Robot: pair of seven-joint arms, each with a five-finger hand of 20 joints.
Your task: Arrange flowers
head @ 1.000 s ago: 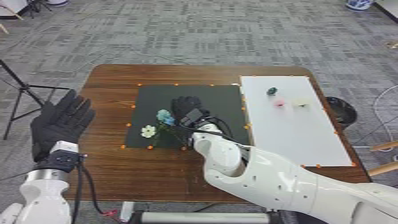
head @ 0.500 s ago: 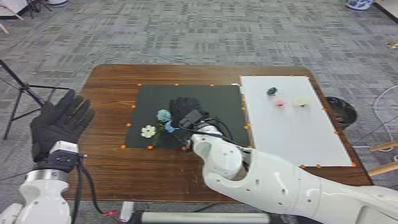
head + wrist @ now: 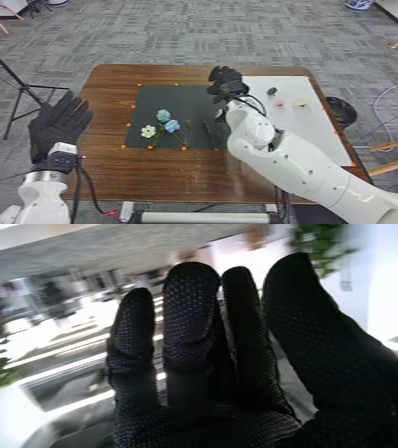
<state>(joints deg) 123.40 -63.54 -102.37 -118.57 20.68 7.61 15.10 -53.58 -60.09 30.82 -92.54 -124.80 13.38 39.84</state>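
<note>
mid-arranging: white flower (image 3: 148, 131), teal flower (image 3: 163, 115) & blue flower (image 3: 172, 125) are laid on dark mat (image 3: 188, 98). r. hand (image 3: 226, 80) & l. hand (image 3: 59, 126) are held open, empty; pink flower (image 3: 280, 103) on white board (image 3: 311, 125) prob. to be fetched next.

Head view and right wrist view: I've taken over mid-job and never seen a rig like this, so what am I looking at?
You are running a two-armed robot at a brown table. The head view looks forward and down from its head. There, the left hand is open at the table's left side, and the right hand is near the dark mat's far right corner.

The right wrist view comes from the right arm's own wrist, showing that hand's gloved fingers, straight and holding nothing.

On the mat lie a white flower, a pale teal flower and a blue flower. The white sheet bears what look like pink and pale yellow blooms, plus a small dark item.
</note>
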